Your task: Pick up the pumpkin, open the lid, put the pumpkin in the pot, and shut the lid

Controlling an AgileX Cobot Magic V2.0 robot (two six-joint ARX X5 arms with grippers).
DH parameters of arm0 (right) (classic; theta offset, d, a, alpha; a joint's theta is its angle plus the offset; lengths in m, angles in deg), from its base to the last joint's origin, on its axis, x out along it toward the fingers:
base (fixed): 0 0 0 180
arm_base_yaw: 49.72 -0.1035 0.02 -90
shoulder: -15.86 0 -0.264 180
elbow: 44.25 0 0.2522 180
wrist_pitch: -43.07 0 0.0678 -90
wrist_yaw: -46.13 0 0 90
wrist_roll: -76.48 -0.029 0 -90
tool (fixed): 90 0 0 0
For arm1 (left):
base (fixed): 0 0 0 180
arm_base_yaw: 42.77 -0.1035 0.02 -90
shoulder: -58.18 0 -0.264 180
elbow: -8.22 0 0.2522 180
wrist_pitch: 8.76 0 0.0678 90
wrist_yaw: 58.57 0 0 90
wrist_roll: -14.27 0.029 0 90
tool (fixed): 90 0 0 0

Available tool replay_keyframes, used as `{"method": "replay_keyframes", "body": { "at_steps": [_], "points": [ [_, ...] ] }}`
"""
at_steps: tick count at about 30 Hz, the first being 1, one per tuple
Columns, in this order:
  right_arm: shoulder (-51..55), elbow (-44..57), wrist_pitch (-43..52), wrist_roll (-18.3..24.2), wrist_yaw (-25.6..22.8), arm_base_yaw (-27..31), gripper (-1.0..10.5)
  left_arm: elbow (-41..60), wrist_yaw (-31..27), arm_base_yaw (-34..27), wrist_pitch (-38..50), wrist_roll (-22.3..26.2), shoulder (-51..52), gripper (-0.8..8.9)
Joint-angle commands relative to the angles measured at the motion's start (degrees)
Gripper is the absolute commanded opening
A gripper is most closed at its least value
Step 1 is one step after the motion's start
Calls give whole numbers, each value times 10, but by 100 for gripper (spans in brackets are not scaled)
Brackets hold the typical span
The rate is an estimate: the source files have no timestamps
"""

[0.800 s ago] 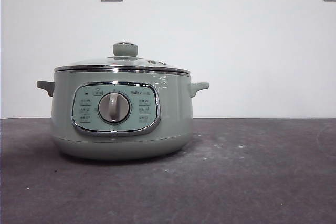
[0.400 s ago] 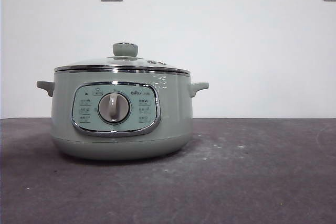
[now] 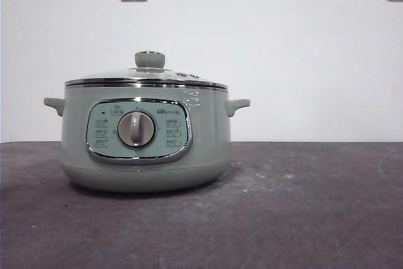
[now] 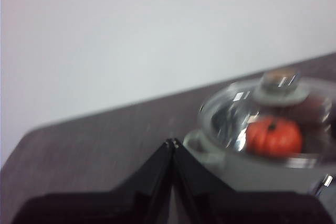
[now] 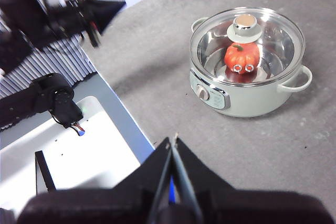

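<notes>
The pumpkin (image 5: 242, 54) sits inside the pot (image 5: 247, 90), seen through the lid (image 5: 247, 38), which rests closed on the rim. Both arms hang clear of it: the left gripper (image 4: 171, 142) well away to one side, the right gripper (image 5: 172, 142) well back toward the desk (image 5: 157, 77) edge. Both have jaws pressed together, holding nothing. Judging by this, no further move is called for.

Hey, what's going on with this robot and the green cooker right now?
Nothing is being handled at the moment. The pumpkin sits inside the pot, visible through the glass of the lid, which is seated on the pot's rim. The left gripper hangs off to one side of the pot and the right gripper high above the table; both are shut and hold nothing.
</notes>
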Motion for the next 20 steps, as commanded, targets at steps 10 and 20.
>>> {"method": "replay_keyframes", "body": {
  "at_steps": [10, 20],
  "points": [
    [11, 0, -8, 3, -1, -1, 0, 146, -13, -2, 10, -21, 95, -4],
    [12, 0, -8, 3, -1, -1, 0, 178, -29, -2, -14, -23, 117, -4]
  ]
}}
